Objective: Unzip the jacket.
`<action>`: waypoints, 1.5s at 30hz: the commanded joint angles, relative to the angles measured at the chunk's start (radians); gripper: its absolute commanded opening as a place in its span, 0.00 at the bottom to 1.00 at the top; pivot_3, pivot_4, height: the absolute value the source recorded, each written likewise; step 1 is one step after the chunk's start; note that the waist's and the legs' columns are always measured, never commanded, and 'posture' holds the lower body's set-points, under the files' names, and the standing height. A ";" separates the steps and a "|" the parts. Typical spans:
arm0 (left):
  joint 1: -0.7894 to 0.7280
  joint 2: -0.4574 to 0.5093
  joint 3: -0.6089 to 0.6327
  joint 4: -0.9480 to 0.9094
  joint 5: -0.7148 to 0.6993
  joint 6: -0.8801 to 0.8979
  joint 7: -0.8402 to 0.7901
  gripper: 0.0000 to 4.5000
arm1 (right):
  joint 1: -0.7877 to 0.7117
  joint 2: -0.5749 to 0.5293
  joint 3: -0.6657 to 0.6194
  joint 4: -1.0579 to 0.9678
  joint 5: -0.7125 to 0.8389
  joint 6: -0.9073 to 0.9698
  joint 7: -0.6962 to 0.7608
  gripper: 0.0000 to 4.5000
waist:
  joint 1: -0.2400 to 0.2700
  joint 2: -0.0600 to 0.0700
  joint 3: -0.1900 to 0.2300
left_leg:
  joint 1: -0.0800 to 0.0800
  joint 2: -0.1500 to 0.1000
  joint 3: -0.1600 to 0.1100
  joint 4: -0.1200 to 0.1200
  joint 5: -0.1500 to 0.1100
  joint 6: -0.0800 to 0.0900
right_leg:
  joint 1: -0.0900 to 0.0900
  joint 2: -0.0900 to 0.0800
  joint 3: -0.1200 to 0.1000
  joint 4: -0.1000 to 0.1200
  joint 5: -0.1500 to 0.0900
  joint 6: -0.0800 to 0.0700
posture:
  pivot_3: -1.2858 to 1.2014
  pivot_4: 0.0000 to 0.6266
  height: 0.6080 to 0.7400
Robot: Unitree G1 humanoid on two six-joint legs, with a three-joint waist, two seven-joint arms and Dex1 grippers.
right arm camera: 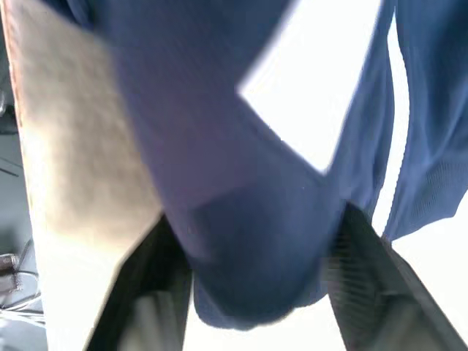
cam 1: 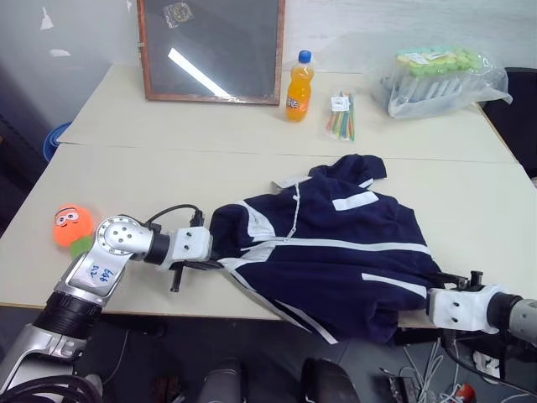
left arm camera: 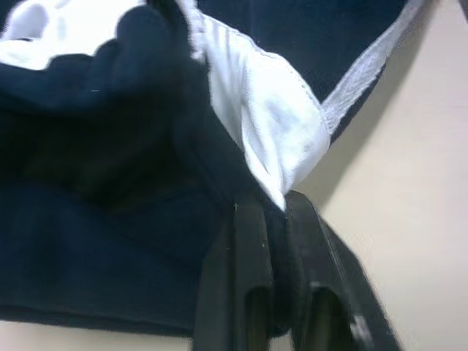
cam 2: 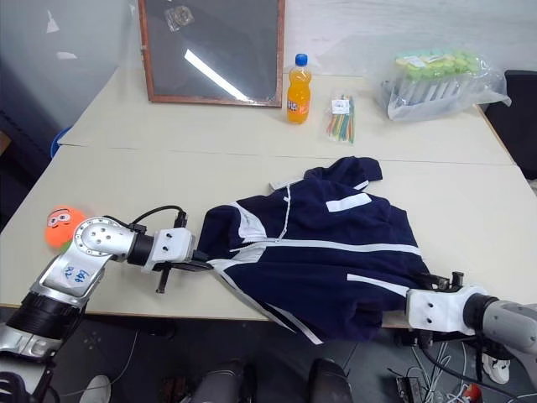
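The left gripper [left arm camera: 272, 219] is pinching the jacket [cam 1: 336, 252] at its white-edged collar, its fingers nearly together on the cloth. The right gripper [right arm camera: 252, 256] is standing wide apart, with a fold of navy fabric bulging between its fingers; whether it is squeezing that fold cannot be told. The jacket is lying crumpled at the near edge of the surface [cam 1: 210, 130], its zipper [cam 1: 295, 214] running up toward the collar. Sitting farther back are one orange soda bottle [cam 1: 299, 86], one framed dark board [cam 1: 210, 50], one packet of coloured sticks [cam 1: 341, 116] and one bagged tray [cam 1: 436, 80]. One orange toy [cam 1: 72, 227] is lying beside the left arm.
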 commanded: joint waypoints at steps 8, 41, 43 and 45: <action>0.066 0.067 0.123 -0.184 -0.137 0.227 -0.012 0.83 | 0.021 -0.086 -0.286 -0.068 0.271 0.161 0.370 1.00 | -0.001 0.000 0.000 | 0.001 0.000 -0.001 0.000 0.000 0.000 | 0.000 0.000 0.001 0.000 0.000 0.000 | 0.52 0.24 1.00; -0.071 0.008 0.357 -0.385 -0.541 0.703 0.244 0.91 | -1.529 0.523 0.750 0.910 -0.173 -0.244 -0.077 0.45 | -0.058 -0.001 0.001 | -0.005 0.002 -0.003 0.001 -0.002 -0.003 | -0.007 0.002 0.002 0.004 -0.001 -0.002 | 0.52 0.24 1.00; -0.074 0.007 0.361 -0.383 -0.540 0.701 0.249 0.91 | -1.543 0.528 0.766 0.947 -0.214 -0.295 -0.087 0.39 | -0.059 0.000 0.001 | -0.005 0.002 -0.003 0.001 -0.001 -0.003 | -0.007 0.003 0.002 0.004 -0.001 -0.002 | 0.52 0.24 1.00; -0.075 0.008 0.363 -0.381 -0.540 0.700 0.253 0.91 | -1.548 0.531 0.771 0.969 -0.234 -0.331 -0.088 0.39 | -0.058 -0.001 0.001 | -0.005 0.002 -0.003 0.001 -0.001 -0.003 | -0.007 0.003 0.002 0.004 -0.001 -0.002 | 0.52 0.24 1.00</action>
